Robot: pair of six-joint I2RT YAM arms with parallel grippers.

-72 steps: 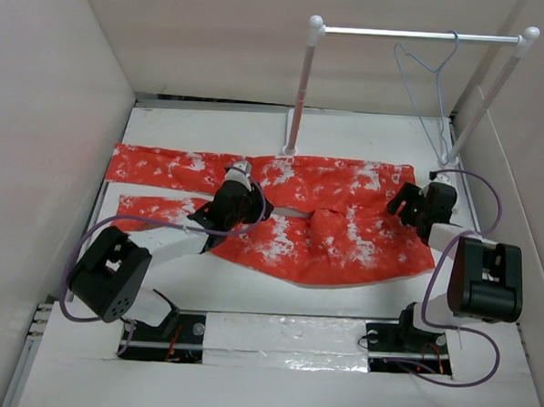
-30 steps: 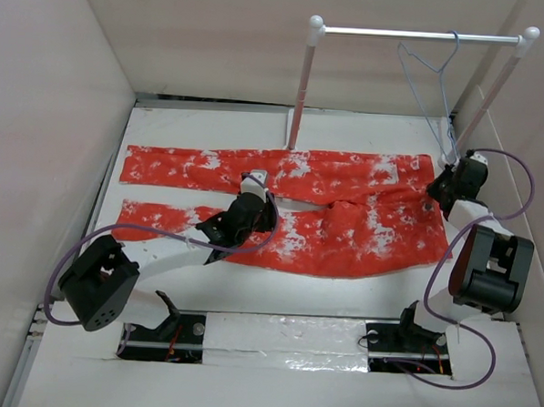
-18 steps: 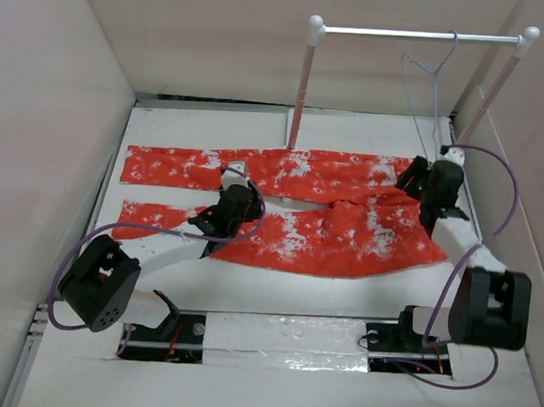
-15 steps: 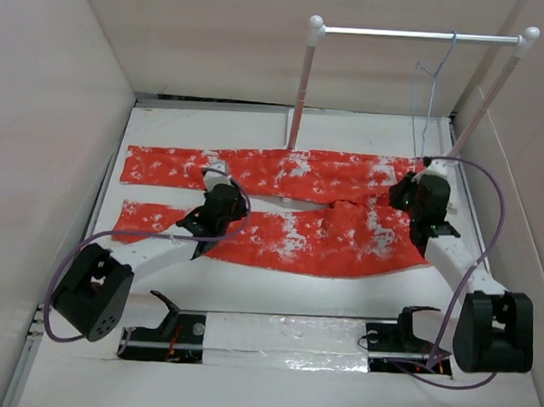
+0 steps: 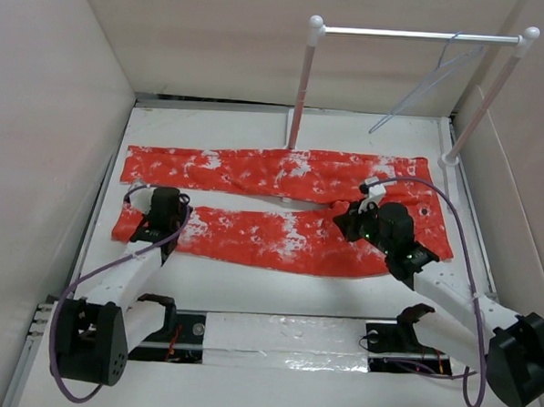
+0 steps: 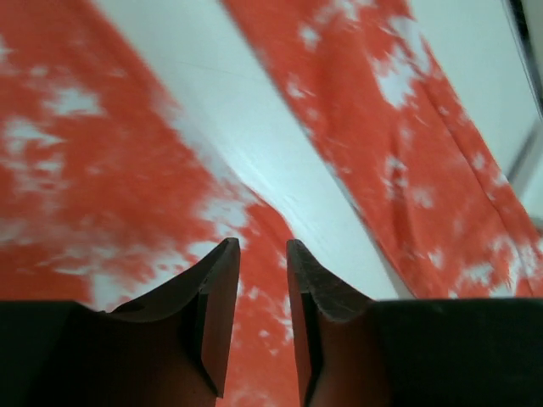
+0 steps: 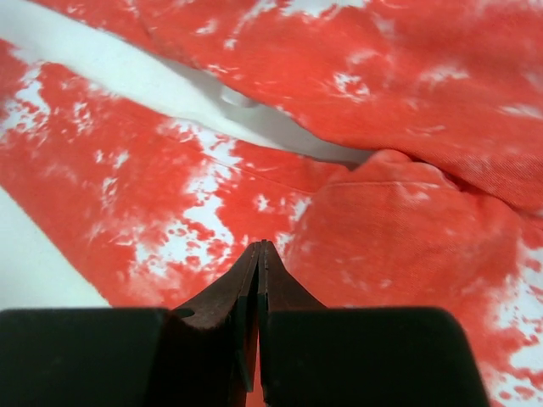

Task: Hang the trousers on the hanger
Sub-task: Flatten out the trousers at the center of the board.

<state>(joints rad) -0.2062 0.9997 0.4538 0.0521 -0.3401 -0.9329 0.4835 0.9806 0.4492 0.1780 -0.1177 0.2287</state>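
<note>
The red-orange trousers (image 5: 283, 172) with white blotches lie flat on the table, both legs pointing left and the waistband at the right. My left gripper (image 5: 165, 202) hovers over the left end of the near leg. Its jaws stand apart, with only cloth (image 6: 102, 170) below them and nothing between the fingers (image 6: 260, 246). My right gripper (image 5: 358, 219) is shut just above the crotch folds (image 7: 407, 212), its tips (image 7: 260, 246) pressed together with no cloth between them. The thin wire hanger (image 5: 424, 88) hangs from the rail at the back right, blurred and swung up toward the left.
The white two-pole rail stand (image 5: 301, 86) with its metal crossbar (image 5: 399, 33) stands at the back of the table. White walls (image 5: 46, 155) close in the left, back and right sides. A strip of bare table (image 5: 277, 286) runs between the trousers and the arm bases.
My left gripper slid left along the near leg from the middle to its end. My right gripper moved from the waistband's right edge to the crotch. The hanger swung up leftward.
</note>
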